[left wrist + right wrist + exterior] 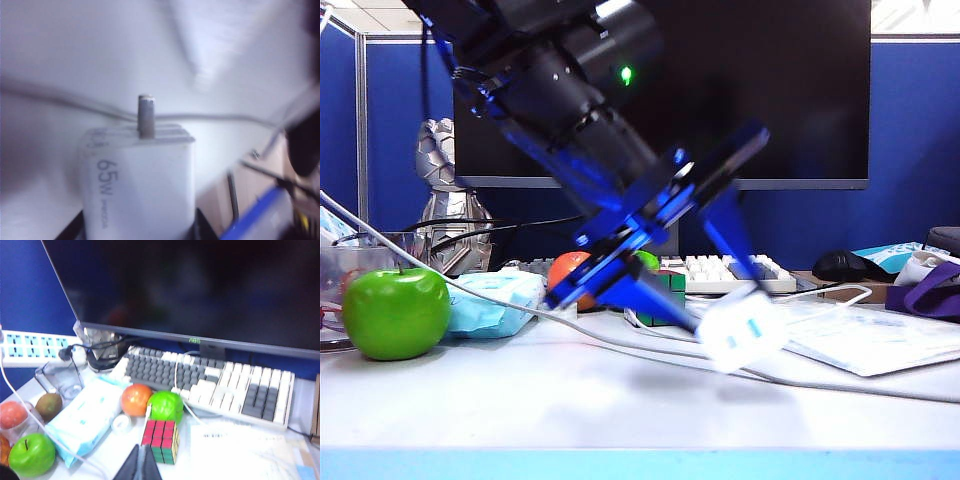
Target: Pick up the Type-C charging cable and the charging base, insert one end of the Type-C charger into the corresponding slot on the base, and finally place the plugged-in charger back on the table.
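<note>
My left gripper [728,308] reaches low over the table [570,420] and is shut on the charging base [750,335], a white block held tilted. In the left wrist view the charging base [137,185] fills the space between the dark jaws of the left gripper [140,226]. It is marked 65W, and a metal prong points away from me. Its slot does not show. The thin white Type-C charging cable [835,290] lies loose by the keyboard and shows again as the same cable [175,371]. My right gripper [142,462] hangs shut and empty, high above the desk near the Rubik's cube [161,440].
A thicker white cable [860,386] runs across the table under the block. A green apple [395,312] and a wipes pack [495,300] stand at the left. Papers [880,340] lie at the right. The keyboard [200,380] and a monitor close the back.
</note>
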